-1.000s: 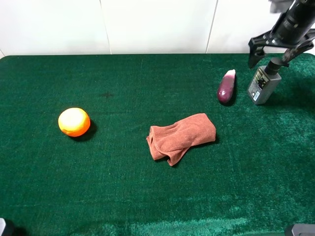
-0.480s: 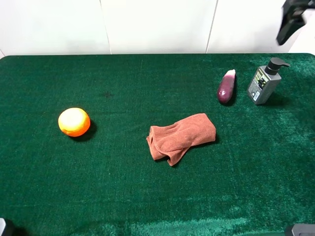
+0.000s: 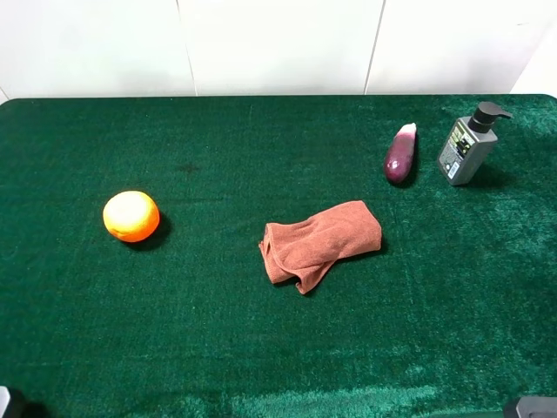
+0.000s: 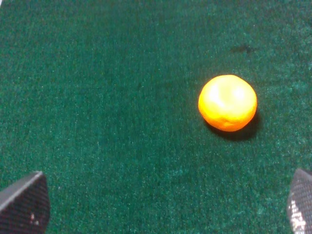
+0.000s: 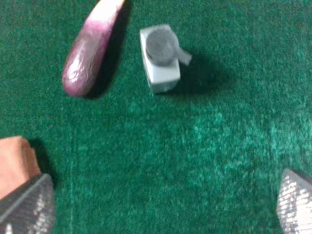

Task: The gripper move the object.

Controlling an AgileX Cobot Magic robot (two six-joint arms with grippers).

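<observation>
The right gripper has its dark jaws spread wide, holding nothing, above the green felt table. The small grey rectangular pump bottle stands upright, just beside the purple eggplant. The left gripper is likewise wide apart and empty, near a round orange fruit.

You can read no text here: the pump bottle carries a dark label with what may be green print, too small to make out.
</observation>
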